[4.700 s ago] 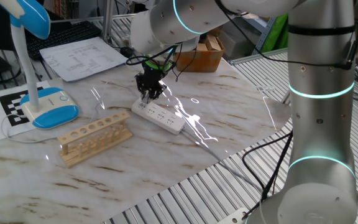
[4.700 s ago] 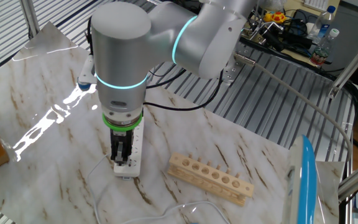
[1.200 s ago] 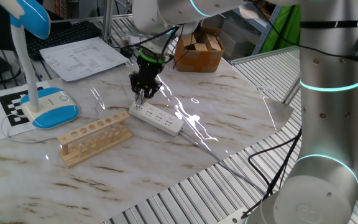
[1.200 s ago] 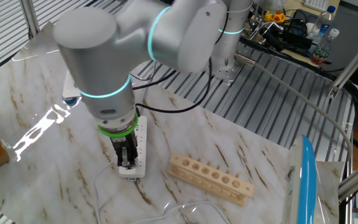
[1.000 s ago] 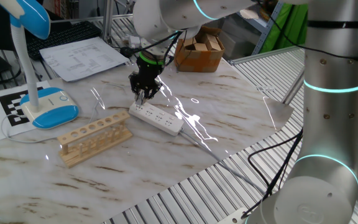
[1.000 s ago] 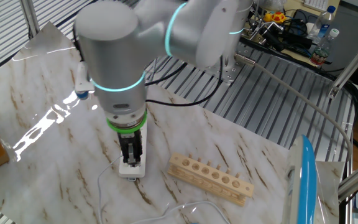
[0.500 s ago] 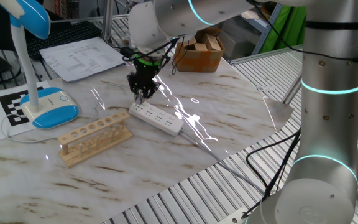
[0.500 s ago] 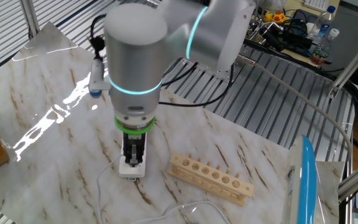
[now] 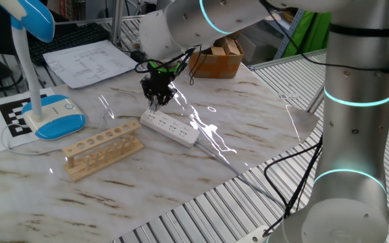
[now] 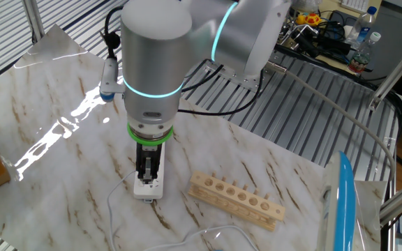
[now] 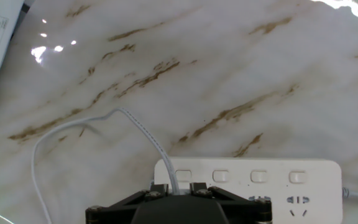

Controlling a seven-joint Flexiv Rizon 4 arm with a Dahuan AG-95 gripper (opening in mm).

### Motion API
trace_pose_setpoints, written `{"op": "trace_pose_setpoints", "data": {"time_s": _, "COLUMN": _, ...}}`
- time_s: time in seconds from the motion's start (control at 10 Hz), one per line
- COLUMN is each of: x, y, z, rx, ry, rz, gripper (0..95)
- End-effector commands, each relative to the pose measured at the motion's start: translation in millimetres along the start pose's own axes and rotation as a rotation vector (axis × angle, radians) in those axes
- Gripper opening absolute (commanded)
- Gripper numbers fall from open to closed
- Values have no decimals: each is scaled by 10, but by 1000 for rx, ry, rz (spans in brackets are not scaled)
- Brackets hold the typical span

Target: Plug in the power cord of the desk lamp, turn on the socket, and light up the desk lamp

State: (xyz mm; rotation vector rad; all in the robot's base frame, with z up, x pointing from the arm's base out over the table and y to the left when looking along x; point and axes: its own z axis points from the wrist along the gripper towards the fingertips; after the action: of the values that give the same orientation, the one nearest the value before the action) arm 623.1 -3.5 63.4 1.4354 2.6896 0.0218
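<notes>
Power cord (image 11: pixel 143 132): thin white wire, soft and very light by the look of it, lying in a loose loop on the marble worktop (image 9: pixel 248 115) and running in between the fingers of the gripper (image 9: pixel 159 102), which points straight down over the end of the socket (image 9: pixel 171 127) nearest the desk lamp. The jaws stand narrow, apparently clenched on the plug end of the cord; the plug itself is hidden under the fingers, so whether it is fully seated cannot be told. Best hold, judged: the rigid plug body, not the limp wire, which would bend and slip. Socket: long white plastic power strip, mid-worktop, a row of small square switches along one side in the hand view; rigid, light, likely to slide on the glossy marble if pushed sideways, so press straight down. Desk lamp (image 9: pixel 38 74): blue-rimmed oval base (image 9: pixel 57 117) near the worktop's left edge, slim neck, blue head up high; probably top-heavy, and a tug on the cord could shift it. Wooden rack (image 9: pixel 102 148): between lamp and socket, apart from both.
</notes>
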Motion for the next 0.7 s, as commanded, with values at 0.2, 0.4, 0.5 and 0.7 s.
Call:
{"op": "trace_pose_setpoints", "data": {"time_s": 0.2, "x": 10, "y": -13, "z": -8, "rx": -8, "ry": -6, "rz": 4, "gripper": 0}}
{"op": "trace_pose_setpoints", "data": {"time_s": 0.4, "x": 10, "y": -16, "z": 16, "rx": -11, "ry": -7, "rz": 2, "gripper": 0}}
{"op": "trace_pose_setpoints", "data": {"time_s": 0.5, "x": 11, "y": -17, "z": 25, "rx": -13, "ry": -8, "rz": 2, "gripper": 0}}
{"op": "trace_pose_setpoints", "data": {"time_s": 0.7, "x": 12, "y": -19, "z": 35, "rx": -17, "ry": -14, "rz": 4, "gripper": 0}}
